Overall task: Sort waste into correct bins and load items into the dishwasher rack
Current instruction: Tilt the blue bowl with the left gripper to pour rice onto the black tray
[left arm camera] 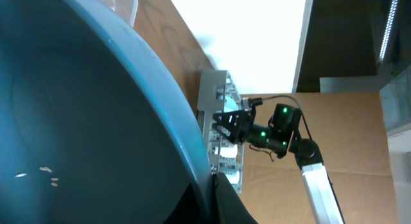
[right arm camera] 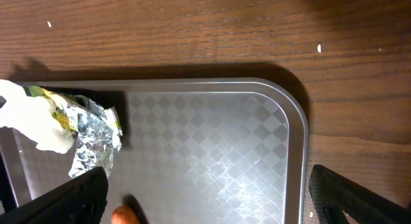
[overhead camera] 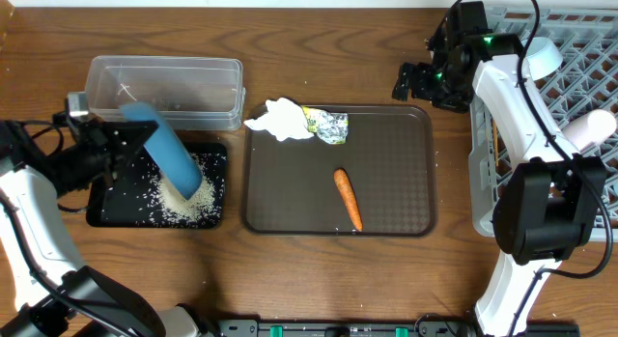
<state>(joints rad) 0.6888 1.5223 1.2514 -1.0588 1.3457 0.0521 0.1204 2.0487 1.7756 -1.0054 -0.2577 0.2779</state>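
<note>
My left gripper (overhead camera: 121, 144) is shut on the rim of a blue bowl (overhead camera: 166, 152), which is tipped on edge over the black bin (overhead camera: 106, 213). A heap of white rice (overhead camera: 185, 197) lies in that bin under the bowl. In the left wrist view the bowl (left arm camera: 83, 121) fills the left of the frame, a few grains stick inside it, and my left gripper (left arm camera: 209, 185) clamps its rim. On the brown tray (overhead camera: 396, 173) lie the tissue (overhead camera: 278, 120), foil wrapper (overhead camera: 330, 126) and carrot (overhead camera: 348, 198). My right gripper (overhead camera: 415, 83) hangs open above the tray's far right corner (right arm camera: 282, 108).
The clear tub (overhead camera: 164, 86) stands just behind the black bin. The grey dishwasher rack (overhead camera: 579, 33) fills the right edge, with white cups (overhead camera: 543, 53) in it. Loose rice grains are scattered across the black bin's floor.
</note>
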